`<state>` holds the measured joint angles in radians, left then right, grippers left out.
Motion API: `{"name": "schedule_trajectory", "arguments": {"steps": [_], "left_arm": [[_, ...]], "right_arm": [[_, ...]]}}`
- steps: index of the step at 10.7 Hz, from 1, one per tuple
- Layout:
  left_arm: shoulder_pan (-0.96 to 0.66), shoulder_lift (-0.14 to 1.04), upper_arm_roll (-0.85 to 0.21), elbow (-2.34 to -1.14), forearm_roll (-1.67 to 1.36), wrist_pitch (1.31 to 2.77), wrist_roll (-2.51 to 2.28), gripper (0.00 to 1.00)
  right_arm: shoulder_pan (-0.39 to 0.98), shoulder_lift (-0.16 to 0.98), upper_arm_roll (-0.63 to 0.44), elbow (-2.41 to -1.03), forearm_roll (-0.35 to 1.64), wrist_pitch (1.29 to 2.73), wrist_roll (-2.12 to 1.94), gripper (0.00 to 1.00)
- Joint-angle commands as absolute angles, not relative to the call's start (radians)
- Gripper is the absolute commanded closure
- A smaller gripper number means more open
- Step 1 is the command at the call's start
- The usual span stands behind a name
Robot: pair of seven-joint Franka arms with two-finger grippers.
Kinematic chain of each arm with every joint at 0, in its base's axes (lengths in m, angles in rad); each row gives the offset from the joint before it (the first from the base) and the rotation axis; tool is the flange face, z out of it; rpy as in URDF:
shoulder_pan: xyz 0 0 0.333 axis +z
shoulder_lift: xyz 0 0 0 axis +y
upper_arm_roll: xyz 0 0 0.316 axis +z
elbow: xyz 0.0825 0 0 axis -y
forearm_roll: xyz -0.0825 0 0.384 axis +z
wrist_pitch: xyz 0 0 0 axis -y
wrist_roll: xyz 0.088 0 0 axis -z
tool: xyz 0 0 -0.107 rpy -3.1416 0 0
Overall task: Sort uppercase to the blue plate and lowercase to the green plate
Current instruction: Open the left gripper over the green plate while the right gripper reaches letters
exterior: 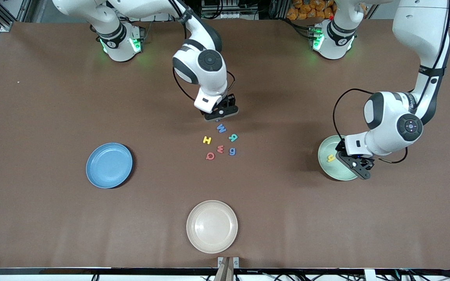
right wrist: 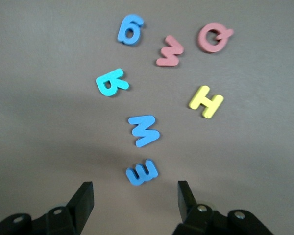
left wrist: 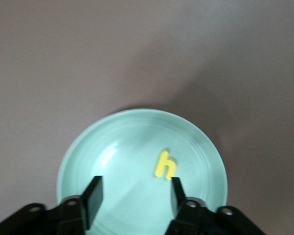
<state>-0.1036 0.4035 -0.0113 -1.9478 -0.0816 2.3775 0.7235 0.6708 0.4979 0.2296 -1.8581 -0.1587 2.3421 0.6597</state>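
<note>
Nearest the front camera sits a cream plate (exterior: 212, 226), bare, close to the table's edge. Farther up, toward the right arm's end of the table, lies the blue plate (exterior: 109, 165) with nothing in it. Toward the left arm's end lies the green plate (exterior: 334, 158), partly covered by the left arm's wrist; the yellow h (left wrist: 165, 165) lies flat inside it. The left gripper (left wrist: 134, 196) hangs over that plate with its fingers spread and nothing between them — the fingertips are well above the h, not touching it.

Mid-table is the loose cluster of letters. The red Q (exterior: 210, 156) is nearest the camera, with the red w (exterior: 220, 148) and the blue g (exterior: 232, 151) just beside it. A little farther lie the yellow H (exterior: 207, 140) and the teal R (exterior: 233, 137), then the blue W/M (exterior: 221, 128).

Farthest is a small blue m (right wrist: 141, 172) — in the front view it is almost wholly hidden under the right gripper (right wrist: 134, 199), which hangs just above it with its fingers apart, holding nothing.
</note>
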Motion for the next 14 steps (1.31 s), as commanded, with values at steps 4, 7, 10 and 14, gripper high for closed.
{"name": "schedule_trajectory", "arguments": {"steps": [4, 7, 10, 14], "left_arm": [[-0.112, 0.341, 0.054, -1.818, -0.103, 2.315, 0.649, 0.00], [-0.118, 0.335, 0.081, -1.646, -0.181, 2.087, 0.477, 0.00], [-0.121, 0.269, 0.095, -1.617, -0.160, 2.027, 0.362, 0.00], [-0.132, 0.177, 0.103, -1.612, -0.114, 1.896, 0.045, 0.00]], "right_arm": [[0.658, 0.520, 0.244, -1.982, -0.241, 2.536, 0.539, 0.23], [0.658, 0.541, 0.244, -1.980, -0.242, 2.540, 0.482, 0.23], [0.655, 0.580, 0.244, -1.979, -0.245, 2.594, 0.439, 0.27], [0.647, 0.604, 0.244, -1.976, -0.264, 2.617, 0.414, 0.32]]}}
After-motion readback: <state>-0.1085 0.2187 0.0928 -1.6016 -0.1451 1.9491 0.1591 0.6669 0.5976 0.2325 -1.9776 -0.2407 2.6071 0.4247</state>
